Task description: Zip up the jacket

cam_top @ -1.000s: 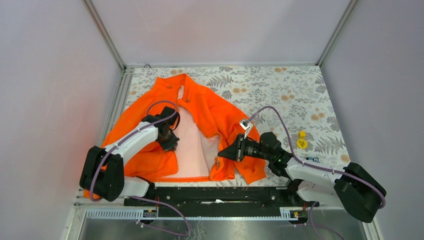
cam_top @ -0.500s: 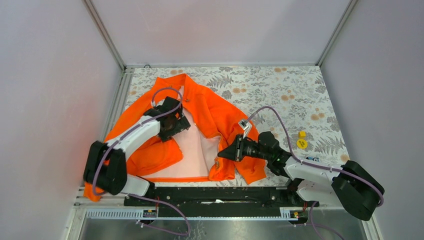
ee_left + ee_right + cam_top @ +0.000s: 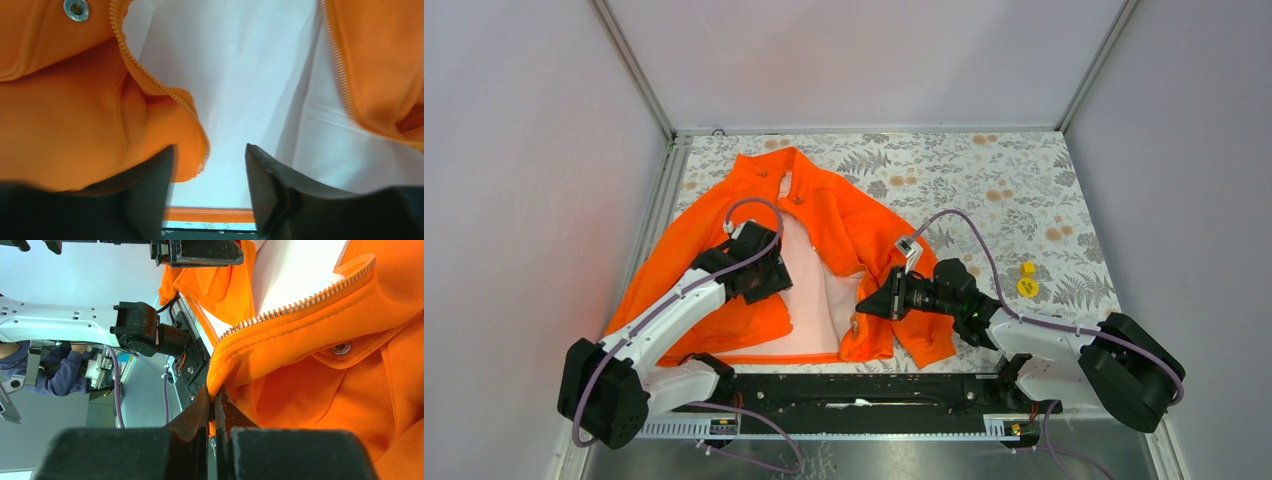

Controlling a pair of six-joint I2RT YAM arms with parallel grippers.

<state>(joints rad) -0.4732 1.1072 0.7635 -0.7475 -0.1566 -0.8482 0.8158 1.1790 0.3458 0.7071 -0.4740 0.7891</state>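
The orange jacket (image 3: 854, 225) lies open on the table, its pale lining (image 3: 814, 300) showing between the two front panels. My left gripper (image 3: 769, 275) hovers over the left panel's inner edge with its jaws apart. In the left wrist view the left gripper (image 3: 209, 150) stands open, and the zipper teeth (image 3: 150, 77) of the folded orange panel (image 3: 75, 110) run down beside its left finger (image 3: 155, 190). My right gripper (image 3: 861, 308) is shut on the right panel's lower front edge. In the right wrist view its fingers (image 3: 215, 395) pinch the orange hem below the zipper teeth (image 3: 295, 305).
Two small yellow pieces (image 3: 1027, 285) and a small blue item (image 3: 1052, 320) lie on the floral tablecloth to the right. A black rail (image 3: 854, 385) runs along the near edge. Pale walls close in the table on three sides.
My left gripper has opened and let go of the left panel, swung toward the collar, then come back nearer. The left panel's lower corner now lies slightly further right and back. The right gripper stays shut.
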